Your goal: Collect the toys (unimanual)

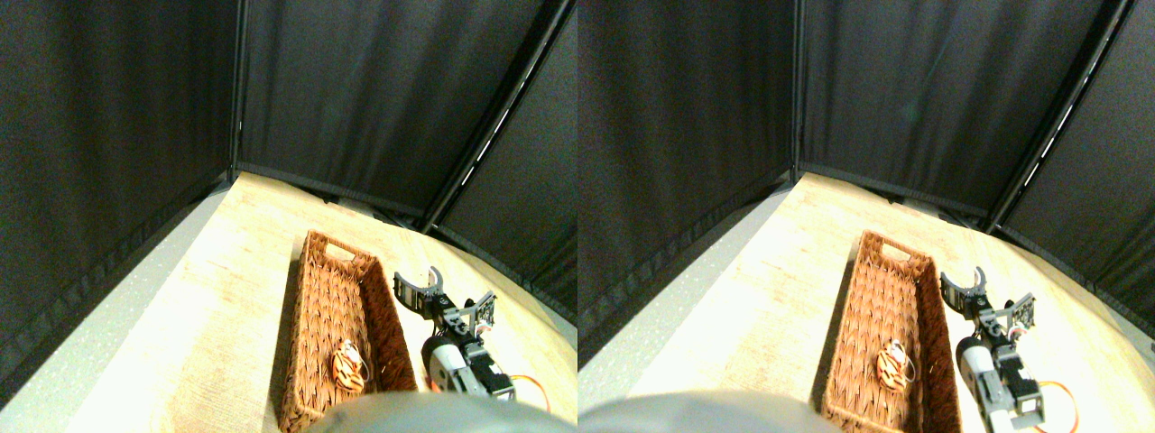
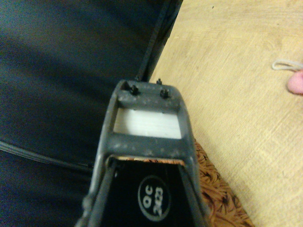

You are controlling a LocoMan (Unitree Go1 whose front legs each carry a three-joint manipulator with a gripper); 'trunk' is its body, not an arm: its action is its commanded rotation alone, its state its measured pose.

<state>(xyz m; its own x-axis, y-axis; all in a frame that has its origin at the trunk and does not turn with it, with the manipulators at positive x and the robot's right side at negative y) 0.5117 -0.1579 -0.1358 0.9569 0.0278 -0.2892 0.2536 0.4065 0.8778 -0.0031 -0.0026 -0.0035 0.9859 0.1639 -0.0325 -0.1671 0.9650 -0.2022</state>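
Observation:
An orange-black striped tiger toy point(image 1: 347, 365) lies inside the long brown wicker basket point(image 1: 318, 298), near its close end. My right gripper point(image 1: 420, 281) hovers just right of the basket's right wall, about halfway along it, jaws spread open with nothing between them. In the wrist view the dark jaw frame fills the lower middle, and a corner of the basket point(image 2: 220, 189) shows beside it. A pale pink toy point(image 2: 296, 82) with a white loop point(image 2: 284, 64) lies on the floor at the edge of the wrist view; it does not show in the stereo pair view.
Black curtain walls point(image 1: 379, 99) close off the back and both sides. The floor point(image 1: 226, 298) is light wood with a grey strip point(image 1: 108, 325) along the left. An orange cable point(image 1: 532, 388) trails behind my arm at lower right.

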